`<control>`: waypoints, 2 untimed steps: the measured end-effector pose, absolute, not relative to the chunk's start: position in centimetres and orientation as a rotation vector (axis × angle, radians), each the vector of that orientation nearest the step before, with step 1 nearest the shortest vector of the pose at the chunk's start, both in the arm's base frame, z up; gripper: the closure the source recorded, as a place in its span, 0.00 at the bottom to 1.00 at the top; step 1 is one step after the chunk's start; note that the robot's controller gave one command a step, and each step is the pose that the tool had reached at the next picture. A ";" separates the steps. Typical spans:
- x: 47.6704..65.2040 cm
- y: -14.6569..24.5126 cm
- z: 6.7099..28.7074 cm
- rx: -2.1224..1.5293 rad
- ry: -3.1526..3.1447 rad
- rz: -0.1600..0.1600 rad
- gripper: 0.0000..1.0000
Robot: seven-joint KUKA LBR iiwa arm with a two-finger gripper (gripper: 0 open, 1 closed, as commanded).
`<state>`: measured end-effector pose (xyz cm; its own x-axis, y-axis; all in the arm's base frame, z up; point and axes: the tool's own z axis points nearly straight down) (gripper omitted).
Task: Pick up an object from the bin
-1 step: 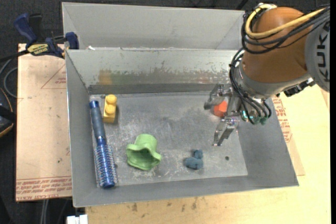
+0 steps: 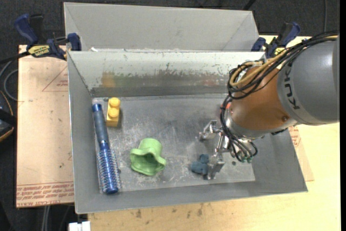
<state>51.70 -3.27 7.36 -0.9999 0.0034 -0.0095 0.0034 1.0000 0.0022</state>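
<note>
My gripper [image 2: 214,165] is sitting low at the front right of the grey metal bin [image 2: 162,70], down near the floor. I cannot tell whether my jaws are spread or pressed together, because my own wrist and its cables are covering them. The closest thing is a small dark blue-grey lumpy piece [image 2: 200,166]. It is lying on the floor at front right, touching or just beside my tip on its left. I cannot tell if it is between the jaws, so I am not calling it held.

Risks, as I am judging them:
- The piece is small and low, so closing off-centre could be nudging it aside or pinching only an edge. Then it would be dropping on the lift.
- Pressing lower would be scraping the bin floor.
- The front wall is near, so a pushed piece could be sliding against it and getting harder to reach.

Around me, a pale green soft crumpled shape [image 2: 147,157] is lying to the left, apart from the blue-grey piece and not blocking. A long blue brush with a coiled bristle end [image 2: 104,149] is lying along the left wall. A yellow plastic toy block [image 2: 113,111] is sitting just beside its upper end. Both are well apart from me, and nothing is standing in the way.
</note>
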 end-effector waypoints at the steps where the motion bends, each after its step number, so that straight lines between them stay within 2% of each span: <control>1: 49.2 -1.1 7.6 -0.082 3.114 -0.004 0.00; 2: 48.9 -1.0 7.6 -0.086 3.125 0.001 1.00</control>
